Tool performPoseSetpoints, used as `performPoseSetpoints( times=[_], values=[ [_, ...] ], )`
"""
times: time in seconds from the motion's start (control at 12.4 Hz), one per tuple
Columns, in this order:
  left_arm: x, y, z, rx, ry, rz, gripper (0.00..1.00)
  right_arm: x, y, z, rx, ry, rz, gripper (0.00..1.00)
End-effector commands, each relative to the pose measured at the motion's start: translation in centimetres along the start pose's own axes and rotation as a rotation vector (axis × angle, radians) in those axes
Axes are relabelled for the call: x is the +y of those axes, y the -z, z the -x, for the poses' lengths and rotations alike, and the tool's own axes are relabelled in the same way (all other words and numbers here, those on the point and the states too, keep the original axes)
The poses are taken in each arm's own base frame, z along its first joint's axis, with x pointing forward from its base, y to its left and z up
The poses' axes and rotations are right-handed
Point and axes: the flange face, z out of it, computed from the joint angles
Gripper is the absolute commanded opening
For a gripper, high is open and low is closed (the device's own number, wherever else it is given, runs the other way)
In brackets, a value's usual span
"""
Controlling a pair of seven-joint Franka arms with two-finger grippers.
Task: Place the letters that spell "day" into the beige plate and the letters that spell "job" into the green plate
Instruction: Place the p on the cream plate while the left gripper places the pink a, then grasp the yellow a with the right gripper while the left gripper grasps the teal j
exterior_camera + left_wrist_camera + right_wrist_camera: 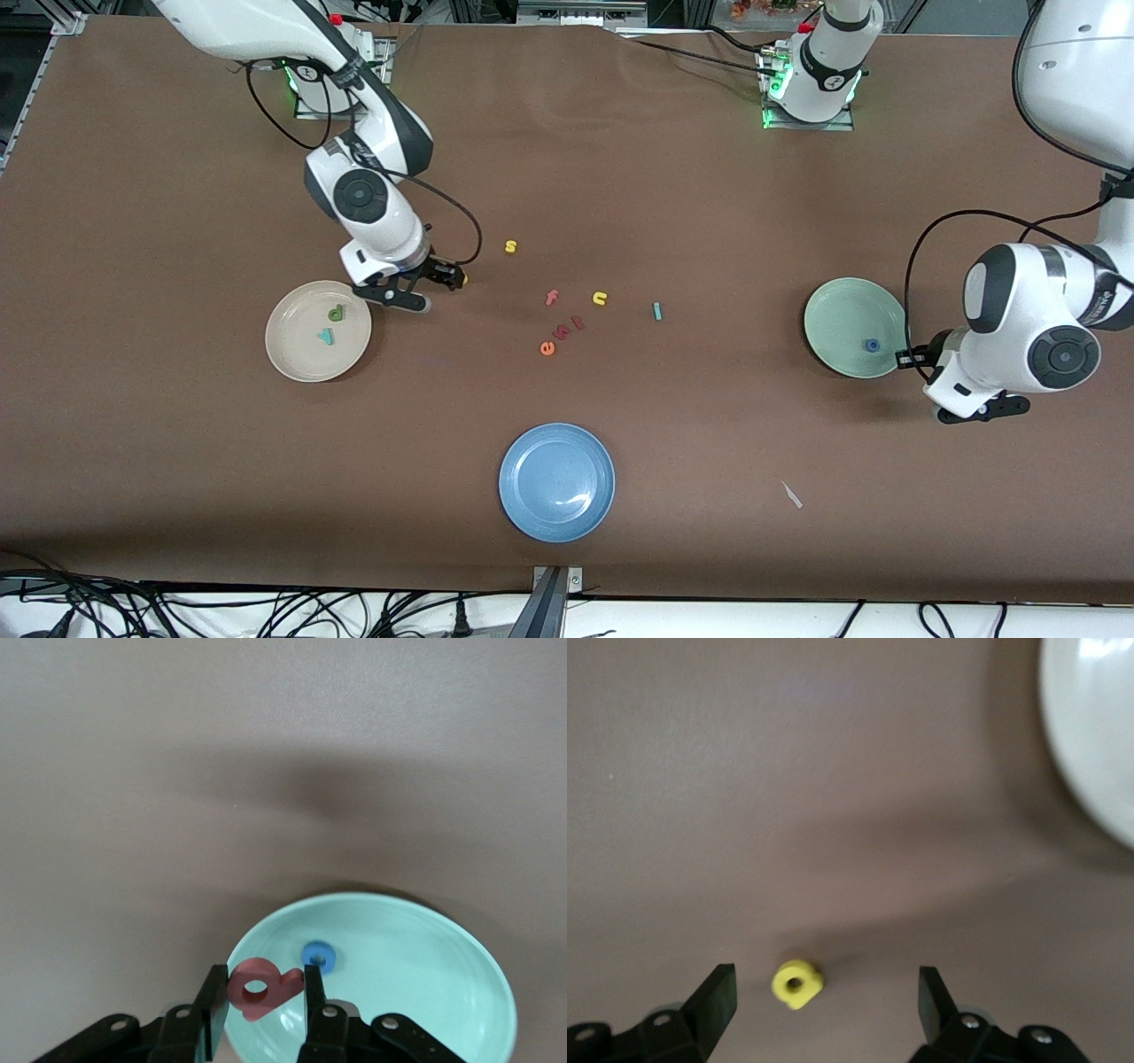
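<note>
My right gripper (pixel 443 290) (pixel 827 992) is open, low over the table beside the beige plate (pixel 301 354) (pixel 1099 744). The yellow "a" (pixel 465 280) (pixel 796 983) lies on the table between its fingers, touching neither. A green "d" (pixel 336 312) and a teal "y" (pixel 327 336) lie in the beige plate. My left gripper (pixel 905 359) (pixel 263 994) is shut on the pinkish-red "b" (pixel 285 985), over the rim of the green plate (pixel 842 319) (pixel 416 992). The blue "o" (pixel 873 346) (pixel 320 956) lies in that plate. The teal "j" (pixel 656 311) lies on the table mid-way between the plates.
Loose letters lie mid-table: a yellow "s" (pixel 510 246), a red "f" (pixel 551 298), a yellow "u" (pixel 600 299), an orange "e" (pixel 547 348) and two small pink ones beside it. A blue plate (pixel 556 481) sits nearer the front camera. A white scrap (pixel 791 494) lies beside it.
</note>
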Motion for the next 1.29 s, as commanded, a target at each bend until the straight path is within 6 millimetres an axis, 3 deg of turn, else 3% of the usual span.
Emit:
performPoseSetpoints(
  times=[0.0, 0.08, 0.16, 0.24, 0.4, 0.56, 0.72, 0.88, 1.04, 1.21],
  values=[
    [0.7, -1.5, 0.6, -0.005, -0.031, -0.005, 0.21, -0.5, -1.2, 0.5, -0.007, -0.111, -0.018, 0.91],
    [1.0, -2.1, 0.9, -0.018, -0.031, -0.007, 0.50, -0.7, -1.6, 0.8, -0.011, -0.161, -0.021, 0.90],
    [1.2, -2.1, 1.0, -0.019, -0.034, -0.009, 0.99, -0.8, -1.9, 0.9, -0.014, -0.195, -0.022, 0.90],
    [1.5, -1.2, 1.1, -0.012, -0.040, -0.009, 1.00, -0.8, -2.1, 1.0, -0.017, -0.207, -0.023, 0.90],
    [4.5, 2.9, 2.5, 0.007, -0.053, -0.002, 1.00, -1.1, -3.0, 1.4, -0.029, -0.240, -0.024, 0.90],
    [10.9, 6.2, 5.5, -0.019, 0.015, 0.022, 1.00, -1.6, -3.8, 2.1, -0.034, -0.249, -0.029, 0.89],
    [17.5, 7.7, 8.3, -0.046, 0.077, 0.094, 1.00, -1.9, -4.1, 2.4, -0.034, -0.246, -0.030, 0.87],
    [23.2, 7.5, 10.8, -0.062, 0.120, 0.126, 0.99, -1.9, -4.8, 2.7, -0.033, -0.232, -0.034, 0.85],
    [29.7, 5.4, 12.3, -0.019, 0.191, 0.176, 0.99, -1.8, -4.9, 2.8, -0.026, -0.218, -0.027, 0.78],
    [33.7, 2.7, 13.1, -0.011, 0.215, 0.218, 0.96, -1.7, -5.0, 3.0, -0.018, -0.199, -0.020, 0.69]
  ],
)
